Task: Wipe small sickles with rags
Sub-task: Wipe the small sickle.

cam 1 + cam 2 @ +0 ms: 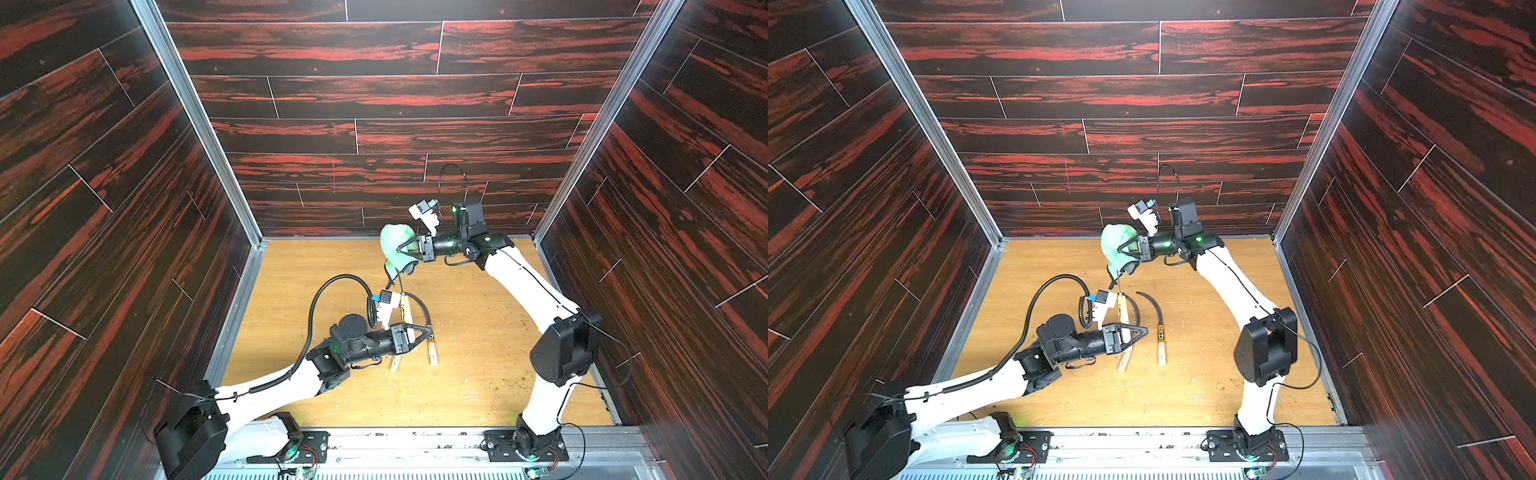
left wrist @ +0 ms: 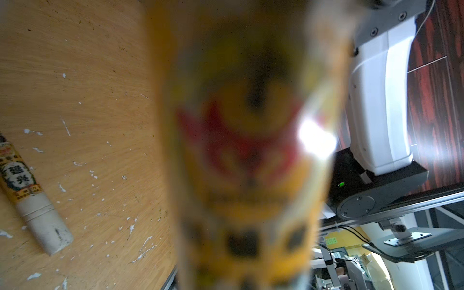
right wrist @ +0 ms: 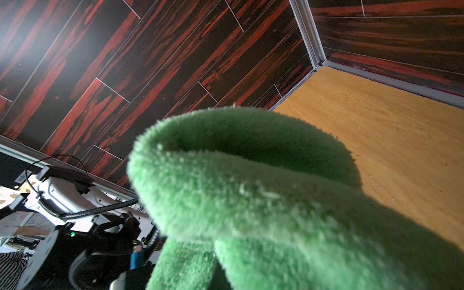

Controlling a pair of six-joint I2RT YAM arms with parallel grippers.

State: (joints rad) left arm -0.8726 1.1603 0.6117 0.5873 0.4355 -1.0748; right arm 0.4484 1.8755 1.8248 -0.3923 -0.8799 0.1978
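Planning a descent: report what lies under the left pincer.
A sickle lying on the table: its pale handle end pokes out past the left pincer, its dark blade beyond. The middle is covered.

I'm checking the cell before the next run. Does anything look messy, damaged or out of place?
The pale wooden tabletop is marked: white flecks and scrapes are scattered beside the labelled wooden sickle handle lying on it, and greenish crumbs dot it by the right arm. Nothing else stands out.
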